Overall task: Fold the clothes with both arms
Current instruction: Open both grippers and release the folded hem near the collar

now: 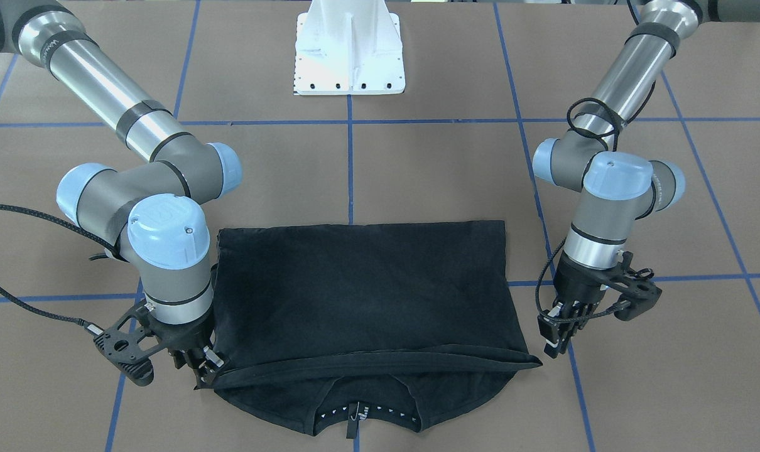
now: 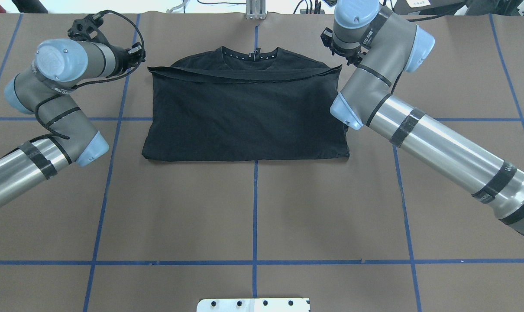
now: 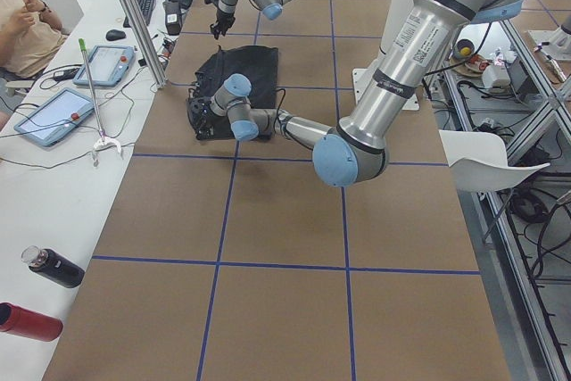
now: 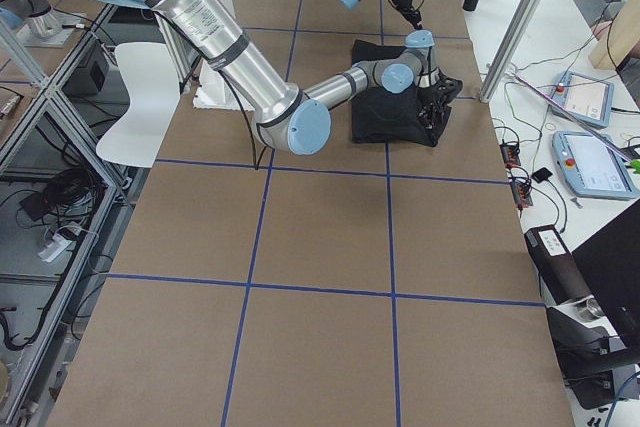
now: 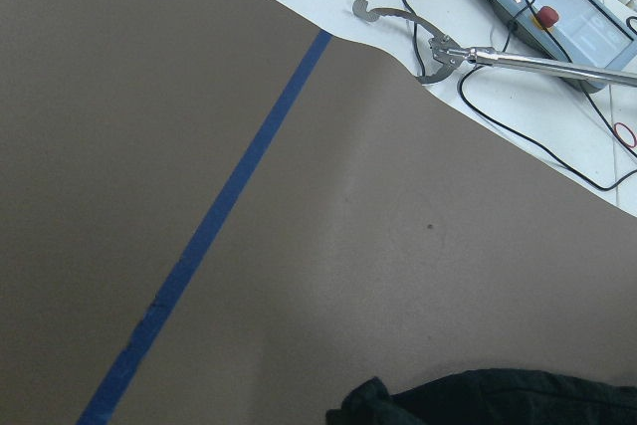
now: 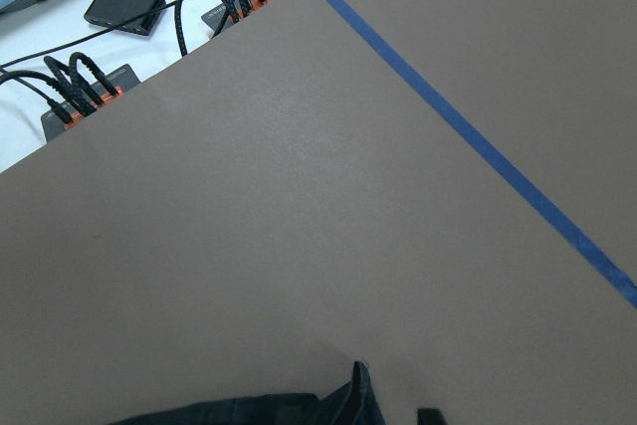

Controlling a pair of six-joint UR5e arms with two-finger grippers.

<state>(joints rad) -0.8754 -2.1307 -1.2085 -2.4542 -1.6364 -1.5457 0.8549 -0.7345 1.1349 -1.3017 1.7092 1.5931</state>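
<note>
**Half-fold already set down just short of the collar**

The black T-shirt (image 1: 361, 295) is lying folded in half on the brown bench (image 1: 430, 163), on the side far from the robot's base. The doubled layer's edge (image 1: 380, 364) already lies just short of the collar (image 1: 361, 411), which is left showing. This was probably done so the fold sits square for the next one.

The right end effector (image 1: 205, 369) is being held low at the fold's corner, its fingers clear of the cloth. It is partly open. The left end effector (image 1: 554, 342) is being held just beside the opposite corner, apart from the cloth. Open or closed cannot be told.

The right arm (image 1: 160, 251) and the left arm (image 1: 606, 207) are being posed alike, elbows bent and wrists pointing down at a slant. One is near each end of the fold edge, having let go of it.
</note>
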